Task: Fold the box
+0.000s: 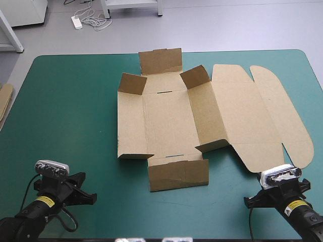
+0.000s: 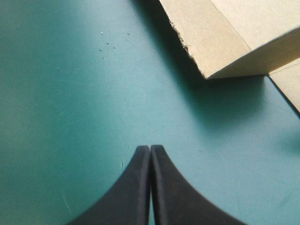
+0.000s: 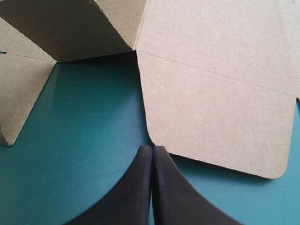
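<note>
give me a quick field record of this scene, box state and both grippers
box: cut sheet of brown board, unfolded, some flaps partly raised
lid panel: flat, toward the table's right
surface: teal-green table cover
left gripper: shut, over bare cover, apart from the box
right gripper: shut, tip at the lid panel's near edge, contact unclear
extra: brown board edge at table's left edge

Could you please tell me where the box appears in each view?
High view: the box lies mid-table, walls partly raised, lid flat.
Left wrist view: one raised corner ahead of the left gripper.
Right wrist view: lid flap just ahead of the right gripper.
Shared landmark: the teal-green cover.
</note>
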Controlling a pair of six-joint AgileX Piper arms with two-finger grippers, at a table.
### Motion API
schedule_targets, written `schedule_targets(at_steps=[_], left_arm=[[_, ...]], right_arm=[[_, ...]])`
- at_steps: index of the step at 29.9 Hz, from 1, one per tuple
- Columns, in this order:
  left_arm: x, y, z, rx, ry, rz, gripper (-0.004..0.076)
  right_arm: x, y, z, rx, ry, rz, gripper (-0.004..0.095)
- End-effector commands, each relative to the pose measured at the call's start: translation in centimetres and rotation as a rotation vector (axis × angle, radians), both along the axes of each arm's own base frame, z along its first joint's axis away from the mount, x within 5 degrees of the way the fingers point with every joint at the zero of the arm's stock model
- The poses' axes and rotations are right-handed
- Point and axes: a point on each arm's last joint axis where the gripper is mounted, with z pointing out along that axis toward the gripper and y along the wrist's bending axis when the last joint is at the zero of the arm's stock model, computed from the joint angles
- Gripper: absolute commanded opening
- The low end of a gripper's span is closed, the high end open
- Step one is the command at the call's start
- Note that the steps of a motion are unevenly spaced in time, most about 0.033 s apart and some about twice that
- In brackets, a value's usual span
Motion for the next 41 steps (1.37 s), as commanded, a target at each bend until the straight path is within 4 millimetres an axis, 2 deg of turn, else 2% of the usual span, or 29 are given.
schedule_targets(at_steps=[1,22,27,30,35,37,41], left_arm=[[0.4,-0.1,1.2,-0.031,-0.066,0.011,-0.0009],[0.5,-0.1,1.3,-0.034,-0.084,0.016,-0.0009],[0.8,0.0,1.7,-0.018,-0.144,0.014,-0.0006],[1.2,0.1,2.4,-0.062,-0.218,0.048,0.0081],[1.7,-0.2,3.4,-0.241,-0.242,0.113,0.0435],[2.5,-0.7,4.0,-0.317,-0.171,0.119,0.0475],[5.0,-1.9,4.9,-0.364,0.017,0.093,0.0449]], right_arm=[[0.4,0.2,1.5,0.035,-0.067,0.002,-0.0019],[0.6,0.1,1.7,0.007,-0.097,0.005,-0.0019],[0.6,0.1,1.4,0.007,-0.106,0.006,-0.0019],[0.6,0.1,1.5,0.011,-0.114,0.006,-0.0019],[0.6,0.2,1.5,0.022,-0.112,0.005,-0.0019],[0.6,0.2,1.5,0.023,-0.116,0.005,-0.0019],[0.7,0.2,1.7,0.032,-0.128,0.005,-0.0019]])
